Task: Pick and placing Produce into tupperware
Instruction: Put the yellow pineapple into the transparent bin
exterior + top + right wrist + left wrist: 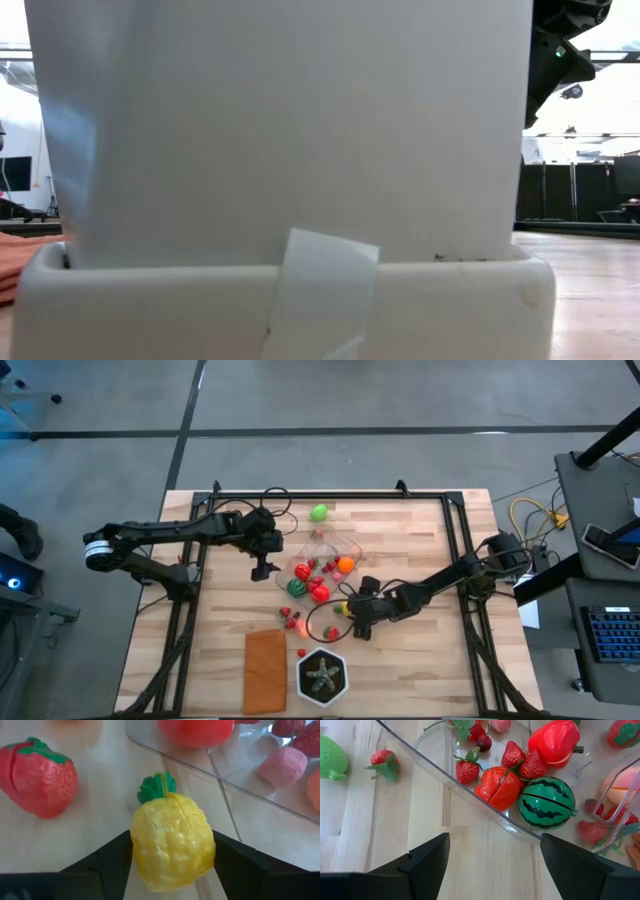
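One yellow pineapple (172,847) between right tool (172,857) fingers (unlabelled)

left arm (170,538): dark, slender jointed links; a pale silver-white ring band at its 9 o'clock end; thin black cable looping near the wrist.
right arm (450,575): dark links of the same build; chunky black joint housing at its 2 o'clock end; black cable loop by the wrist.
left gripper (492,862): two matte black fingers, broad and wedge-shaped, with bevelled inner edges.
right gripper (172,857): two matte black fingers, flat-faced and angular.
low view: black housing at 1 o'clock with a small green light.
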